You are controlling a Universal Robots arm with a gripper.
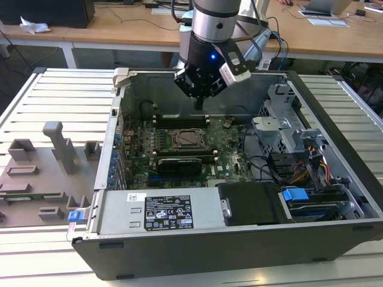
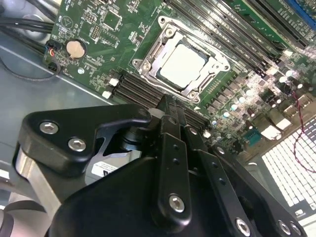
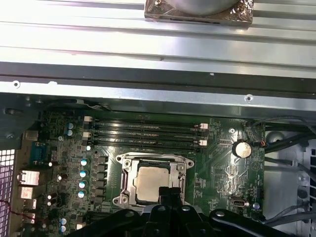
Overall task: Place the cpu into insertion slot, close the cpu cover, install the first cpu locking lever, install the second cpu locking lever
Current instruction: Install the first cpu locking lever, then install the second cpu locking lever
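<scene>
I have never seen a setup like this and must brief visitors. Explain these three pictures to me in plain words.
The exterior view looks from outside at an open grey desktop computer case lying on a slatted metal table. Above it hangs a robot arm ending in a black gripper.

Both wrist views come from cameras riding on the arm, looking down past the gripper at the green motherboard.

In the middle of the board sits the small square socket, the insertion slot. The flat silver-grey square cpu already lies in it, and the thin metal cpu cover frames it, lying flat around it. Long black memory slots run beside it.

The gripper hovers above the socket, its fingers together, holding nothing.
</scene>
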